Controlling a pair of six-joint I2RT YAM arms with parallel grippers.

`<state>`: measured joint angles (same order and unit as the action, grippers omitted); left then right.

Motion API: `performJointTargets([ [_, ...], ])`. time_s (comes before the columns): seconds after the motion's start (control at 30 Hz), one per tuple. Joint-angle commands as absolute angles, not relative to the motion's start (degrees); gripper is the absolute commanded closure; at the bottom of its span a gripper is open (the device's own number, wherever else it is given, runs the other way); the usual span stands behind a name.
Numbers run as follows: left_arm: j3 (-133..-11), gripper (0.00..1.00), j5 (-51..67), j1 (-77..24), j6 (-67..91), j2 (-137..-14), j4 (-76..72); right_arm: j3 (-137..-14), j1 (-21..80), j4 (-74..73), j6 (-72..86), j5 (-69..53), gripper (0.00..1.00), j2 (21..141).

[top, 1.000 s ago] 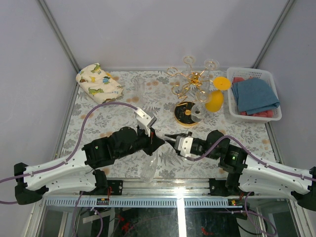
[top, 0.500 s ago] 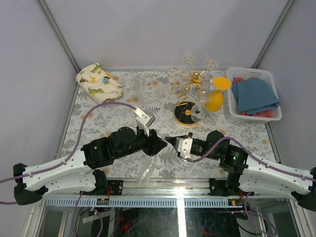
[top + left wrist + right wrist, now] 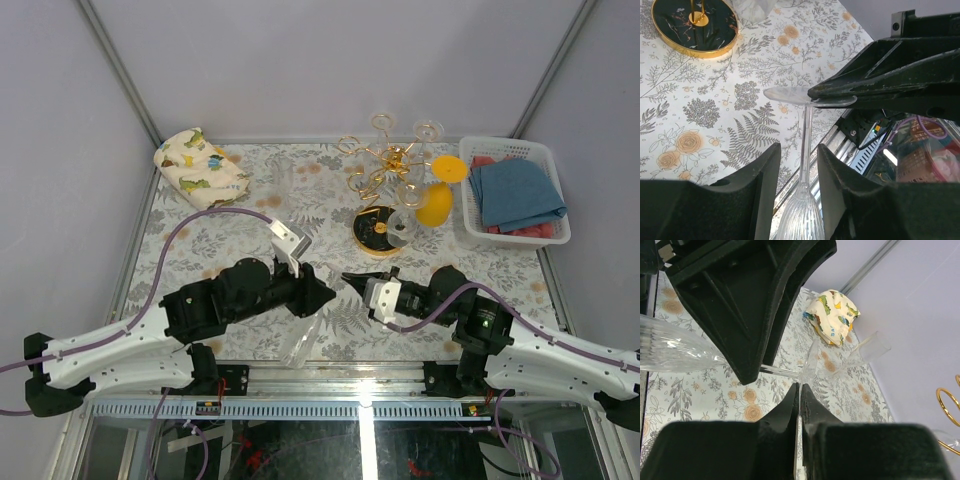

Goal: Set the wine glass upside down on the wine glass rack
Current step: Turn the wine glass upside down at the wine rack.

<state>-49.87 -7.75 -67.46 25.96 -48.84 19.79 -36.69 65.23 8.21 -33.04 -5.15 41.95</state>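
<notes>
Floral table (image 3: 220, 215) below us, right gripper (image 3: 799, 388) pinches the foot of the wine glass (image 3: 804, 130) over the near edge, left gripper (image 3: 796, 162) parted around its stem: slick, fragile, we'd hold the stem.

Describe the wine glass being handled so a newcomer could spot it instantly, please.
Find the flowered table; at its near edge, short of the gold rack, is the wine glass, clear and ribbed. Unlike the yellow glass on the rack, it is pinched at the foot by the right gripper.

wine glass rack (image 3: 397, 157) left of basket (image 3: 468, 200)
</notes>
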Motion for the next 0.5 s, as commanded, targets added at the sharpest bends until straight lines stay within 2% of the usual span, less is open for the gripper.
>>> performJointTargets([
  [0.0,-48.94,0.67,-6.16,-67.6,26.01,-49.06,19.69,-38.76,65.26,9.58,-33.79,-2.95,1.0,40.79],
  [0.3,-48.76,0.73,-5.39,-67.67,25.5,-49.61,18.92,-37.93,65.22,9.37,-33.83,-0.99,0.99,38.71],
  [0.47,-49.27,0.87,-5.0,-67.64,24.92,-50.72,18.42,-37.84,65.27,8.51,-33.14,-1.22,0.98,38.67],
])
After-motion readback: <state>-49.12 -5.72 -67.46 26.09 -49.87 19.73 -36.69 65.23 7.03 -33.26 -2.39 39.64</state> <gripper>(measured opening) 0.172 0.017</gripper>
